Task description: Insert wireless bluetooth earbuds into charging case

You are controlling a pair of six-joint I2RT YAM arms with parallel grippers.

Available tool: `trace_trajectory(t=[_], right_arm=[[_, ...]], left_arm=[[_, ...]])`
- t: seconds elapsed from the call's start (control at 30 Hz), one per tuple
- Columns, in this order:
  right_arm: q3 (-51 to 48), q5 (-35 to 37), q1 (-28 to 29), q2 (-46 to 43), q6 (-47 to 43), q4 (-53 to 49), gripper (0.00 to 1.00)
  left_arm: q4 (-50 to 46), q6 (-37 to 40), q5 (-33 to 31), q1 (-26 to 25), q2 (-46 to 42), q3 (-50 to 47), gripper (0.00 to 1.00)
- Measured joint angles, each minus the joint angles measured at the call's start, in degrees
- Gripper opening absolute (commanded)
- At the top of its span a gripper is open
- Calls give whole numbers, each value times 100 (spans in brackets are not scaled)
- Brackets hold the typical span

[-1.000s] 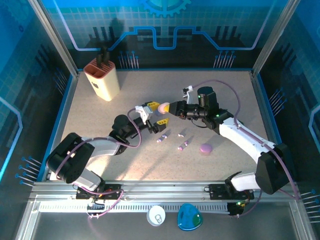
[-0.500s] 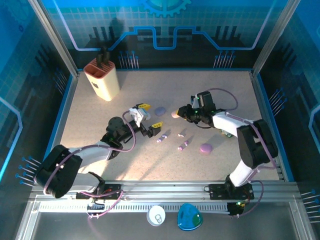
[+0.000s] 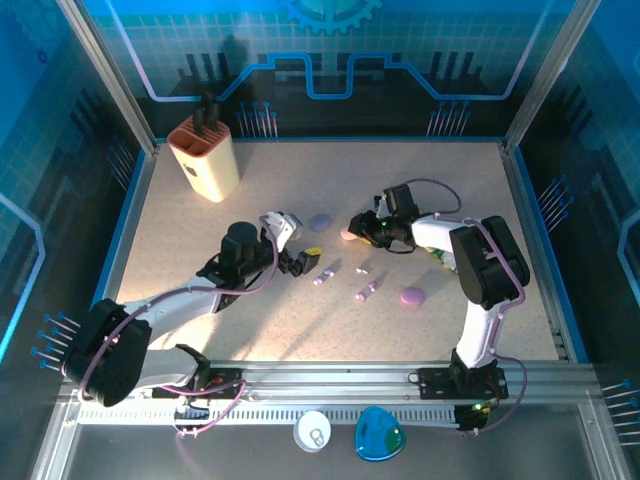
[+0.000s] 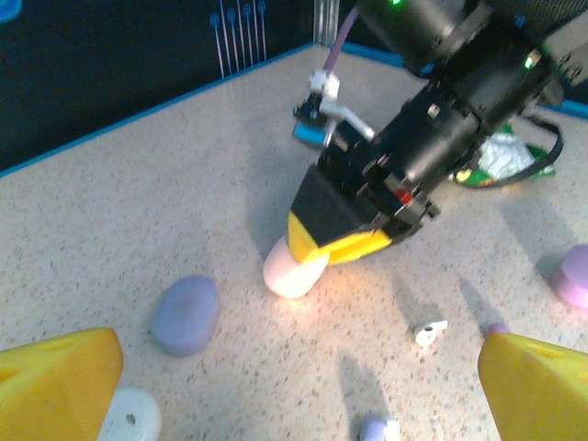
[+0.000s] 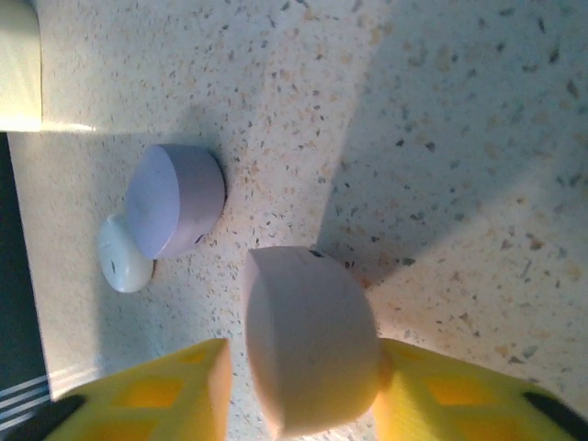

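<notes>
**Arms meet at mid-counter, pink case released on the right**

Seen from above, the left arm (image 3: 165, 305) lies long and low, running on a slant from its base at the near left corner toward the middle of the counter (image 3: 440, 180). Its wrist is turned so that the left jaws face the other arm. They stand wide open with nothing between them, and their yellow fingertips (image 4: 60, 377) sit at the two bottom corners of the left wrist view.

The right arm (image 3: 480, 265) is folded tight. It rises from its base at the near right, bends at the elbow, then reaches leftward with its wrist tipped down at the counter. The right jaws are opening around the pink case (image 5: 308, 331), one yellow finger on each side. The case's lower end looks to be at the counter top.

A lavender case (image 3: 320, 221) lies just beside the pink one, with a small white round piece (image 5: 124, 257) near it.

The wireless bluetooth earbuds (image 3: 322, 276) lie loose on the counter near both jaws, apart from every case. Three small clusters show from above. A rounded lavender piece (image 3: 411, 296) rests to their right.
</notes>
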Motion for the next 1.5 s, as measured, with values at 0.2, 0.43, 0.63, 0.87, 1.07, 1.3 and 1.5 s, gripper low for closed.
trace_trajectory(t=[0.2, 0.43, 0.63, 0.87, 1.07, 1.3, 1.5], right_arm=[[2, 256, -17, -634, -581, -619, 66], [-424, 693, -24, -2153, -1174, -1163, 67], [-1180, 949, -127, -3119, -1392, -1543, 68], [-1779, 984, -409, -3604, -1467, -1766, 68], [-1886, 925, -656, -3606, -1565, -1766, 68], [-1886, 763, -789, -3606, -1707, -1759, 68], [-1908, 636, -866, -3613, -1755, -1757, 68]], left_arm=[[-1257, 188, -208, 0, 345, 981, 99], [-2887, 632, -442, -2, 1541, 2566, 99], [-4809, 896, -713, -2, 2968, 4581, 95], [-6684, 787, -1200, -2, 4511, 6690, 79], [-7932, 750, -1467, -46, 5676, 8188, 79], [-8802, 765, -1733, -131, 6516, 9296, 75], [-9106, 774, -1808, -131, 6933, 9794, 73]])
